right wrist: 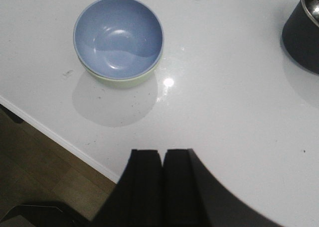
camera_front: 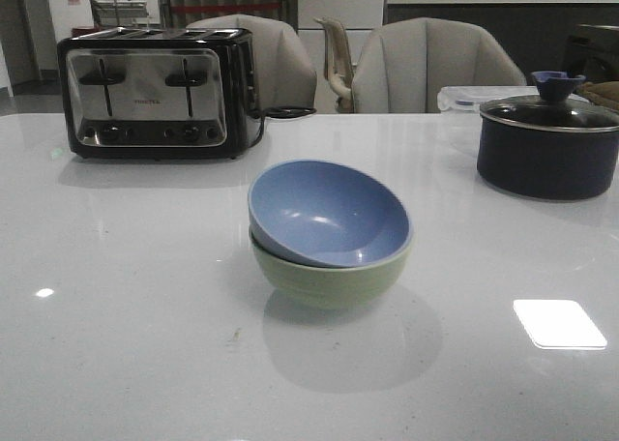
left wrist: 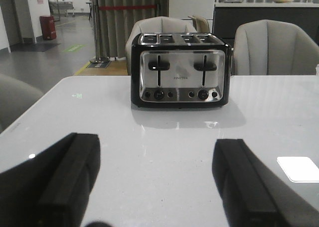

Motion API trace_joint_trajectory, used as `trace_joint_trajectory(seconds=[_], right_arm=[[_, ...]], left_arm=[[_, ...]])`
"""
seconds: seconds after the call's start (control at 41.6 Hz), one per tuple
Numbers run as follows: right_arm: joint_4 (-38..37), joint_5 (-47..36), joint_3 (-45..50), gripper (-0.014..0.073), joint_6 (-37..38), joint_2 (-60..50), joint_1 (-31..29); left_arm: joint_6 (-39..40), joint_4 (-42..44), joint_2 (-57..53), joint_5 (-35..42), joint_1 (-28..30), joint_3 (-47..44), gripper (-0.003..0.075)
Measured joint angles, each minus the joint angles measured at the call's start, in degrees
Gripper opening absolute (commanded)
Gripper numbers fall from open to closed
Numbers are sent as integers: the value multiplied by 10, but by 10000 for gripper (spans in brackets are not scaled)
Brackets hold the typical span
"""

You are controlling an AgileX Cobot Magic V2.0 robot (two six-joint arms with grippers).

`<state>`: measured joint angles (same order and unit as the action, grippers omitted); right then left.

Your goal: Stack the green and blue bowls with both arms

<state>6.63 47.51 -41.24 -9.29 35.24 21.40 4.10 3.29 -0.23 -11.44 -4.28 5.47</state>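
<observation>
Sitting tilted in the green bowl (camera_front: 329, 277), the blue bowl (camera_front: 327, 214) could slide off if nudged; left gripper (left wrist: 154, 182) fingers apart, right gripper (right wrist: 163, 187) fingers together, both empty.

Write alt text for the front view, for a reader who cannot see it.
A dusty blue bowl sits tilted inside a pale green bowl at the middle of a glossy white table. A black and chrome four-slot toaster stands behind to the left, a dark lidded pot behind to the right, with grey chairs beyond; no arm shows.
</observation>
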Motion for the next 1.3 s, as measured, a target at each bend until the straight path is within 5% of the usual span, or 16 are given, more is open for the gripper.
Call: trace_joint_trajectory(seconds=[0.385, 1.298], right_arm=[[-1, 0, 0, 45, 0, 0, 0], [-1, 0, 0, 45, 0, 0, 0]], left_arm=[[0, -1, 0, 29, 27, -57, 102], [0, -7, 0, 67, 34, -57, 102]])
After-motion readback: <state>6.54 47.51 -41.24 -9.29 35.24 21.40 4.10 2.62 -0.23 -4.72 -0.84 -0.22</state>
